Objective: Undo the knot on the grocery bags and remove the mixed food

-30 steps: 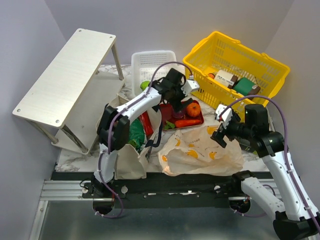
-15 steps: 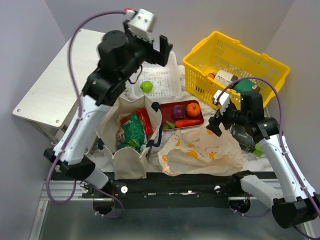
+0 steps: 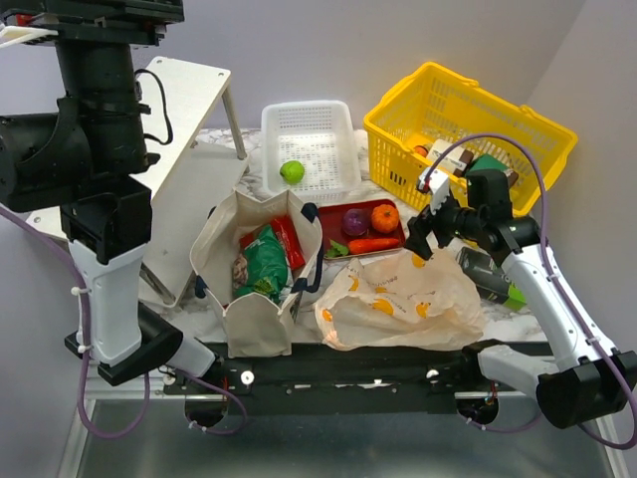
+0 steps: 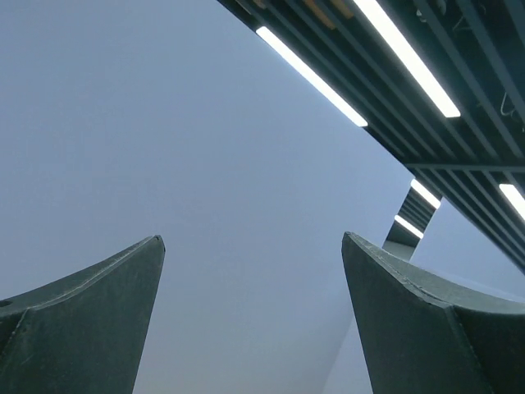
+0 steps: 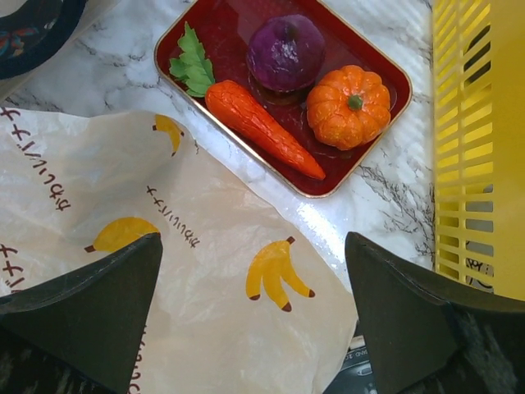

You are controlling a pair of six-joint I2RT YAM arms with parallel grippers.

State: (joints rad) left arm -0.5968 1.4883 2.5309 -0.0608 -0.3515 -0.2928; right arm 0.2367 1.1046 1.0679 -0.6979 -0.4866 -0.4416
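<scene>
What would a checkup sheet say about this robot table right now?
Surface: marble table, crowded.
Job's things: tote holds green snack bag; plastic bag lies flat; onion, pumpkin, carrot on red tray; apple in white basket.
Clutter: yellow basket with boxes; white shelf.
Grippers: left gripper open, raised, empty; right gripper open above plastic bag.
Cables: purple cable along each arm.
Surroundings: plain walls; ceiling lights.

Both arms are showing white shells and black joint housings: left arm [image 3: 107,289], right arm [image 3: 545,291]. Purple cable [image 3: 498,137] is looping beside each. White camera block [image 3: 434,181] is sitting just behind right gripper [image 3: 423,239]. Left gripper [image 4: 253,238] fingers [image 4: 82,320] are looking dark, wedge-shaped, blunt-tipped.
</scene>
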